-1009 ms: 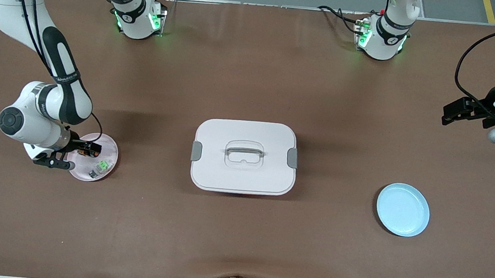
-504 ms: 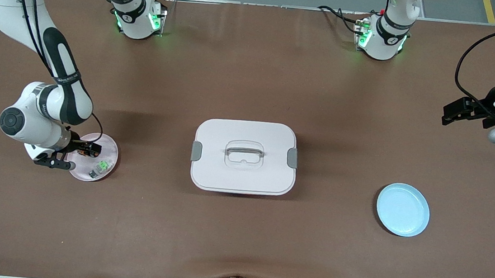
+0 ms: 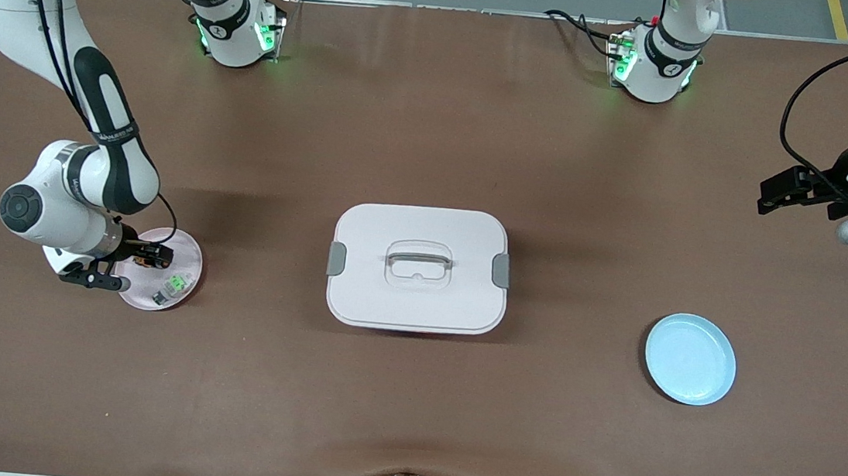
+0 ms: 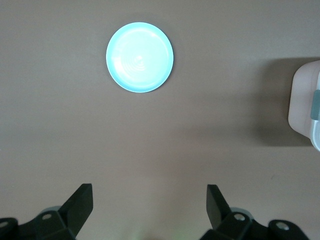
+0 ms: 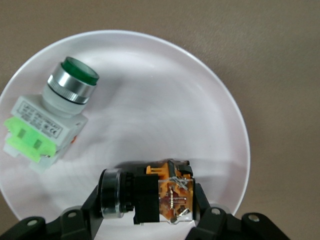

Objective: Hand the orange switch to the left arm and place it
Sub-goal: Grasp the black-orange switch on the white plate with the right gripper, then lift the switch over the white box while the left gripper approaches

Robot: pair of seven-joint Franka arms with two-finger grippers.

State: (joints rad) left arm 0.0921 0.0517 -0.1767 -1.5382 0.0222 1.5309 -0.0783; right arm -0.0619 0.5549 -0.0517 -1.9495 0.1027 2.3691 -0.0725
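The orange switch (image 5: 150, 197), black-bodied with an orange and clear rear part, lies on its side on the pink plate (image 5: 165, 110) at the right arm's end of the table. My right gripper (image 5: 148, 200) is shut on it, one finger at each end. In the front view the right gripper (image 3: 150, 254) sits low over that plate (image 3: 191, 253) and largely hides the switch (image 3: 145, 261). The white box (image 3: 419, 269) stands mid-table. My left gripper (image 3: 764, 196) waits open and empty in the air over the left arm's end of the table, with its fingers (image 4: 80, 202) wide apart.
A green and clear component (image 5: 50, 120) lies on the pink plate beside the switch, also seen in the front view (image 3: 170, 287). A blue plate (image 3: 690, 359) sits toward the left arm's end, nearer the front camera than the box; the left wrist view shows this blue plate (image 4: 139, 57) and a box corner (image 4: 306, 107).
The right gripper's fingers have closed onto the orange switch on the pink plate. The left arm has not moved.
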